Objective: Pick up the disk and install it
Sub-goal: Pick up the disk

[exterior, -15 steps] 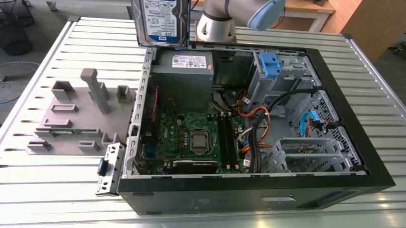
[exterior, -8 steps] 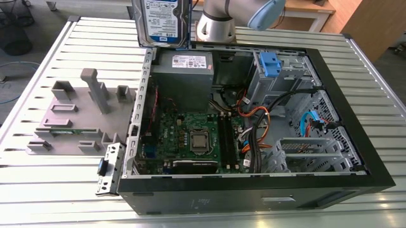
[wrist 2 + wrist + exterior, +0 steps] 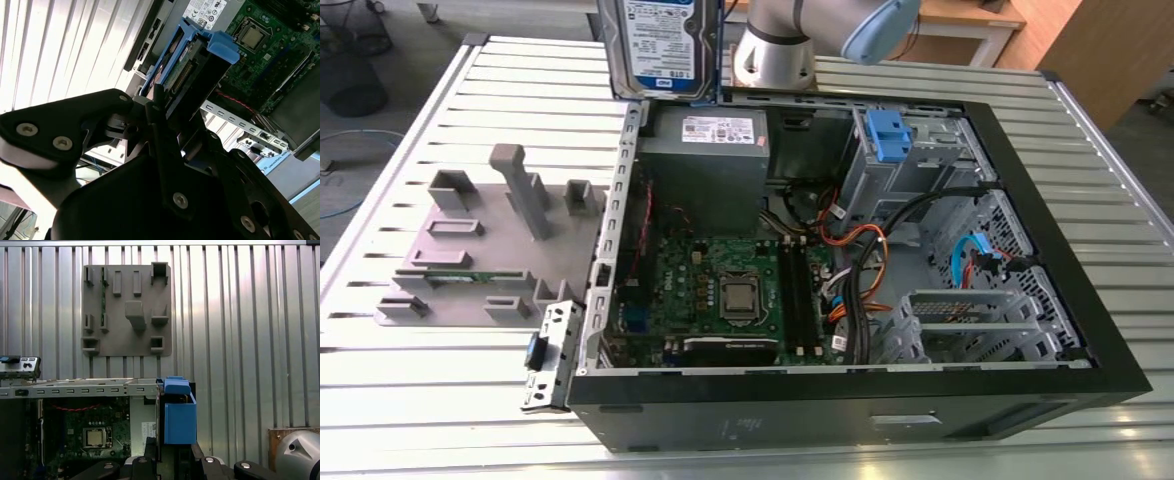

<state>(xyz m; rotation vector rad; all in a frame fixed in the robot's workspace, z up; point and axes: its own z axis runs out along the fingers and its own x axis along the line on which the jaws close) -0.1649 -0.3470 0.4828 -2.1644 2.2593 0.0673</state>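
We see the disk [image 3: 663, 42] hanging upright over the far rim of the open computer case [image 3: 1107, 330], its white-and-blue label turned toward the exterior view. In the first wrist view its blue carrier frame [image 3: 179, 415] shows edge-on around the silver-grey body. In the second wrist view the connector end is visible, with the claw [image 3: 170, 107] clamped on the drive's flat sides.

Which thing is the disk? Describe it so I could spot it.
Find the open black computer case on the slatted metal table. Above its far edge, beside the arm, the disk hangs upright in the jaws. Unlike the grey power-supply box below, it is a thin slab with a white-and-blue label and blue frame.
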